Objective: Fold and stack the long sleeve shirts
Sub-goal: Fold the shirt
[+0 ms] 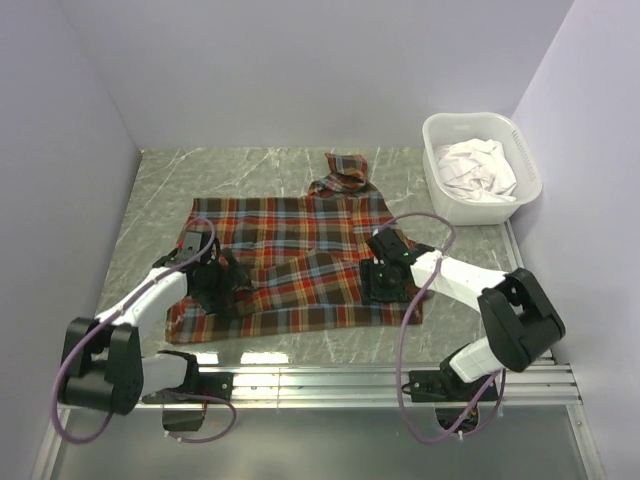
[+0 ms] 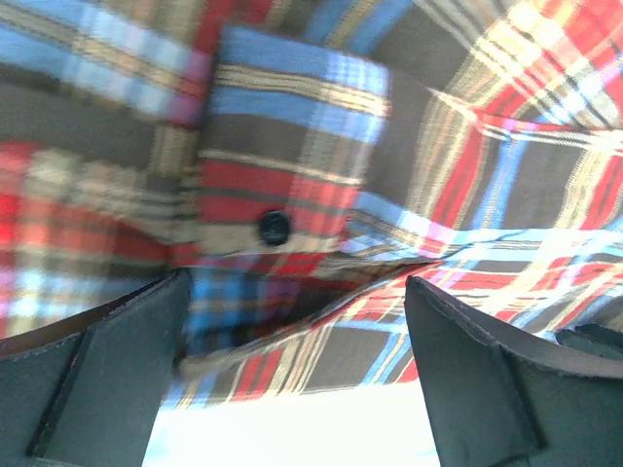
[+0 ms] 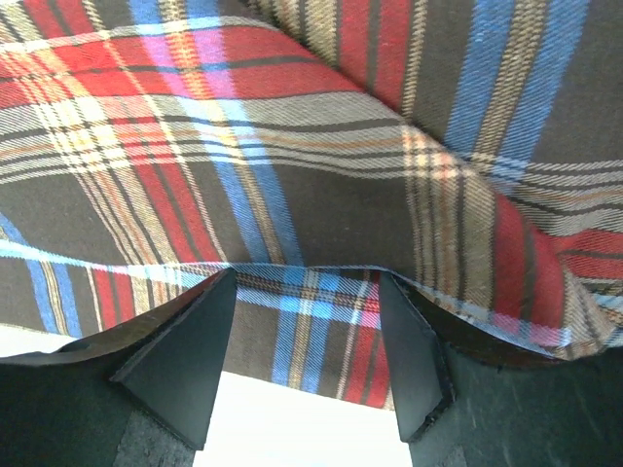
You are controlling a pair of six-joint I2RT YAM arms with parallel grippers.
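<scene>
Two hands look busy with the folding step, and the shirt is not folded up yet. Next, each hand likely needs to pinch some cloth and carry it across. The left hand (image 1: 222,285) is wide open, holding nothing, right over a button (image 2: 274,227) on the plaid shirt (image 1: 290,235), which lies spread on the tabletop (image 1: 250,165). The right hand (image 1: 385,287) has its fingers apart around the shirt's near edge, not pinching

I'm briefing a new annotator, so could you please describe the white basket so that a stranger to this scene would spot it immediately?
Take the grey marbled table, then look to its far right corner, by the right wall. There sits the white basket, a plastic tub holding crumpled white cloth. It is the only container, plain white, apart from the plaid shirt spread mid-table.
</scene>
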